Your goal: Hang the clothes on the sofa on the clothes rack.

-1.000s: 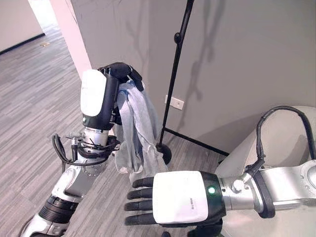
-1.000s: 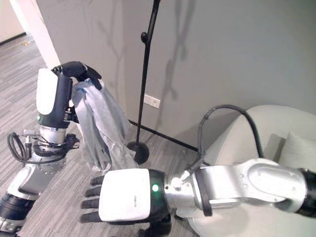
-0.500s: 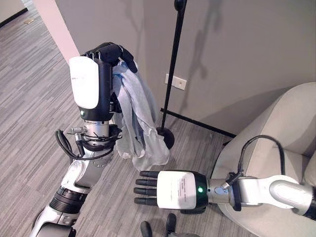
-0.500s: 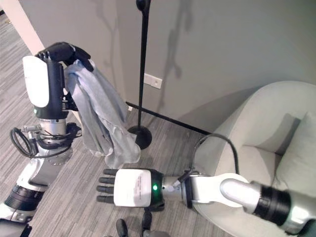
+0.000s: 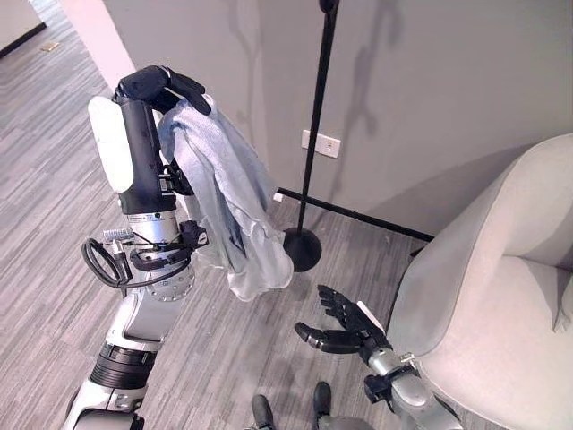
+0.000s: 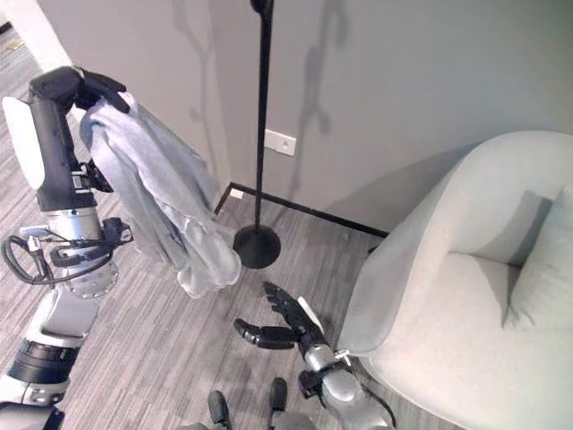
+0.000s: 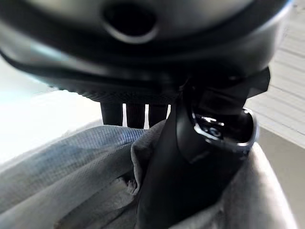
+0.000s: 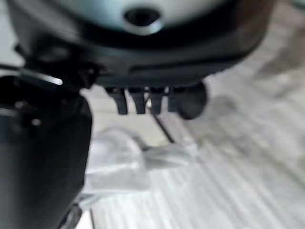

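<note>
One big sofa takes up the right side of the frame, pale grey with a cushion at the far right edge, and nothing is draped on the part I can see. Looks like the garment is already off it.

Next biggest is the rack, a thin black pole running from the top centre of the frame down to a round base on the wood floor, right up against the grey wall. No hooks visible; they're cut off above the frame, so I can't say how high the lift has to go.

Then the shirt, light grey-blue, hanging in a long bunch at left of centre. It's held up high in the upper left by the left hand, fingers curled over the top of the cloth and gripping it, which the left wrist view backs up. Holding it from the top lets it hang free off the floor, just left of the pole but not touching it.

Smallest: the right hand, low at bottom centre, fingers spread and relaxed, holding nothing. My guess is it's just parked out of the way while the left arm does the hanging.
</note>
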### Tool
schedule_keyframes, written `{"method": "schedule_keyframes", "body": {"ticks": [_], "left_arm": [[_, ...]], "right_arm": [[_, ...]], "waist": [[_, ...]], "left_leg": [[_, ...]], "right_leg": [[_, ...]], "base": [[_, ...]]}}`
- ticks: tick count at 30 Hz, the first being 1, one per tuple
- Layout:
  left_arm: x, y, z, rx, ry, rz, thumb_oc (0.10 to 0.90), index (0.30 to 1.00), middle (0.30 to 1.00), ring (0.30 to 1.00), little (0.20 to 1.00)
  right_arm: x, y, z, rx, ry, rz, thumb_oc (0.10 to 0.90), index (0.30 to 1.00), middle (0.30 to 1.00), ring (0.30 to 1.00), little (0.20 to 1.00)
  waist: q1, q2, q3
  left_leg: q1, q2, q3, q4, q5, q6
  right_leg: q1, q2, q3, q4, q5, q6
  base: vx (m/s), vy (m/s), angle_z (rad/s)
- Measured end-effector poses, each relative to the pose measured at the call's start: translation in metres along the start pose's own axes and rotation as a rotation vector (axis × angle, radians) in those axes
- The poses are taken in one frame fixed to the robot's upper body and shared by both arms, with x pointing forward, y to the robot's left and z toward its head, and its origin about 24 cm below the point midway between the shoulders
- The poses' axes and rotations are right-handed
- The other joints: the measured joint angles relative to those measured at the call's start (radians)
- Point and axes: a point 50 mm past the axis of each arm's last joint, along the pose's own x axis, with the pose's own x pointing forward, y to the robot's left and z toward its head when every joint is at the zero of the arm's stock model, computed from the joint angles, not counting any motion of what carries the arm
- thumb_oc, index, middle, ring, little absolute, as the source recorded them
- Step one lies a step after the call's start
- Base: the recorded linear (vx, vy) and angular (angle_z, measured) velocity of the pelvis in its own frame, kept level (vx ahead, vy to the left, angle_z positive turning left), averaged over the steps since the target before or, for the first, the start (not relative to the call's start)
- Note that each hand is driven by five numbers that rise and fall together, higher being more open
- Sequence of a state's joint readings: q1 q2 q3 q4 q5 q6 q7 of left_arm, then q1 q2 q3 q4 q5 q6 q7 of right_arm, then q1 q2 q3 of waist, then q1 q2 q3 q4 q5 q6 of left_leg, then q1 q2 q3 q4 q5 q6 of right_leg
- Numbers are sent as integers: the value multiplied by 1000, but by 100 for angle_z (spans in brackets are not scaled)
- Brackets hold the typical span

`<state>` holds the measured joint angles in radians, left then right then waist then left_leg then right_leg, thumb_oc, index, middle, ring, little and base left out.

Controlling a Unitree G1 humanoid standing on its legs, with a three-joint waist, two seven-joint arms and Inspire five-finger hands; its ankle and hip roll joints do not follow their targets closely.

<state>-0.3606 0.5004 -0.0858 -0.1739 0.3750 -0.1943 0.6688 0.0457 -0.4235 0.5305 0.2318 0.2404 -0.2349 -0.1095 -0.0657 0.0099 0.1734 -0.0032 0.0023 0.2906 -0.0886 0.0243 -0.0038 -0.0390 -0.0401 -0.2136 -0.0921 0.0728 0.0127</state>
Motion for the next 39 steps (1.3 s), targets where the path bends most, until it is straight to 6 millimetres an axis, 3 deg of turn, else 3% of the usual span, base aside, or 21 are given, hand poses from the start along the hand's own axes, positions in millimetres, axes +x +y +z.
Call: {"method": "schedule_keyframes", "body": {"ticks": [5,10,15,27,28,29,32,34,39], "left_arm": [[0,0,1,-8,-1,20,400,300,300,300,300],[-8,-12,6,-79,19,-22,400,300,300,300,300],[-15,-25,12,-149,38,-65,400,300,300,300,300],[-8,-34,29,-297,33,-47,400,300,300,300,300],[-8,-36,30,-303,28,-51,400,300,300,300,300],[-8,-37,31,-309,29,-53,400,300,300,300,300],[-10,-41,34,-363,66,-39,400,300,300,300,300],[-13,-46,37,-396,82,-50,400,300,300,300,300],[-13,-47,37,-421,99,-50,400,300,300,300,300]], "right_arm": [[7,10,10,-109,-62,47,800,900,900,900,900],[6,6,13,-440,-135,17,800,900,900,900,900],[17,16,22,-654,-251,20,800,900,900,900,900],[24,33,24,-693,-316,-30,800,900,900,900,900],[25,34,23,-692,-313,-25,632,648,648,648,648],[26,37,23,-682,-310,-17,400,300,300,300,300],[27,48,19,-631,-277,23,400,300,300,300,300],[27,65,8,-550,-201,115,400,300,300,300,300],[22,58,-5,-377,-69,129,400,300,300,300,300]], "waist": [[2,17,-10],[-1,43,-27],[-1,72,-45],[5,87,-55],[6,88,-56],[6,90,-57],[6,91,-58],[4,95,-60],[2,99,-63]], "left_leg": [[0,0,-2,0,1,2],[-1,1,-1,0,4,6],[-3,2,-1,0,6,9],[-5,3,-25,0,11,9],[-5,3,-25,0,12,9],[-4,2,-25,0,12,9],[-1,2,-26,0,13,9],[-1,3,-26,0,15,9],[16,3,-25,0,15,9]], "right_leg": [[1,0,-2,0,1,1],[0,1,-3,0,1,1],[-4,2,-2,0,1,1],[4,2,-24,0,1,1],[6,2,-25,0,1,1],[7,1,-26,0,1,1],[10,1,-26,0,1,1],[10,1,-26,0,1,1],[26,1,-25,0,1,1]], "base": [[6,-6,3],[0,0,0],[0,0,0],[12,-14,5],[18,-24,8],[16,-21,3],[0,0,0],[0,0,0],[0,0,0]]}}
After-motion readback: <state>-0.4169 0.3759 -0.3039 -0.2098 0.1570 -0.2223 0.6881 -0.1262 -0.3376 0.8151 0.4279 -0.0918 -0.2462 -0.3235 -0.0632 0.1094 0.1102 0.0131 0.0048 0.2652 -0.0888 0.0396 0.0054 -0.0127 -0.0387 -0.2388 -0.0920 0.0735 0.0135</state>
